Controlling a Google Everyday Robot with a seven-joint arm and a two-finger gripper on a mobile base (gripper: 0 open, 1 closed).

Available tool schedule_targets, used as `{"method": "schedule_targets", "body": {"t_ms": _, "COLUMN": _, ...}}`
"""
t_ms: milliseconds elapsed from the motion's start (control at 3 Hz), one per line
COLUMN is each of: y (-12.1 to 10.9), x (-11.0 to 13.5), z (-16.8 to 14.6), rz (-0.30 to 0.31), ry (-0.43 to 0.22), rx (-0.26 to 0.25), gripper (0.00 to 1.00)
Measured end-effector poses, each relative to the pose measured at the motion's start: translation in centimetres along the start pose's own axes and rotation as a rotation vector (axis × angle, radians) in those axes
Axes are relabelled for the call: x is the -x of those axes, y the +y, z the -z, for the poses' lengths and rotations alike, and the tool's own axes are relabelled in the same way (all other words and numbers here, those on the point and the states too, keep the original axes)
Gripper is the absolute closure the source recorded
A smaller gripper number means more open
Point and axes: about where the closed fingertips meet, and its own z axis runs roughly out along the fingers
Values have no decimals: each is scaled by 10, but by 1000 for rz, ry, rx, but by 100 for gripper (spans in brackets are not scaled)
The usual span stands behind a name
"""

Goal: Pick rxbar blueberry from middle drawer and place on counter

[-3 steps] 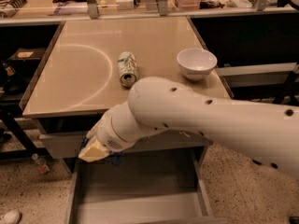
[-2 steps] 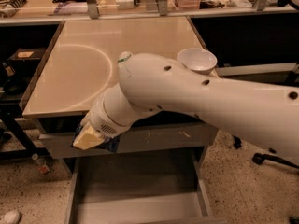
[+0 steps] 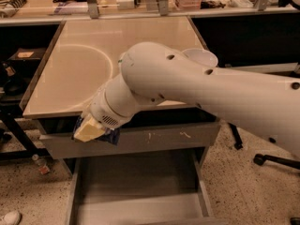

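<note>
My gripper (image 3: 92, 128) hangs in front of the counter's front left edge, above the open middle drawer (image 3: 136, 178). Its pale fingers are shut on the rxbar blueberry (image 3: 110, 136), a dark navy wrapper that pokes out beside and below them. The drawer's grey floor shows nothing on it. The beige counter (image 3: 75, 74) with its white arc mark lies behind the gripper. My white arm crosses the counter from the right and hides its middle.
A white bowl (image 3: 202, 56) sits on the counter's right side, partly behind my arm. A shut grey drawer front (image 3: 164, 138) with white scratches is above the open drawer. Dark shelving stands at the left, and chair legs (image 3: 276, 159) at the right.
My arm has swung left and up, now covering the green-white can. The gripper with the bar has risen slightly, level with the counter's front edge.
</note>
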Motion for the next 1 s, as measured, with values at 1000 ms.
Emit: {"method": "schedule_targets", "body": {"t_ms": 1000, "y": -90, "x": 50, "z": -4, "rz": 48, "ry": -14, "rx": 44, "gripper": 100}}
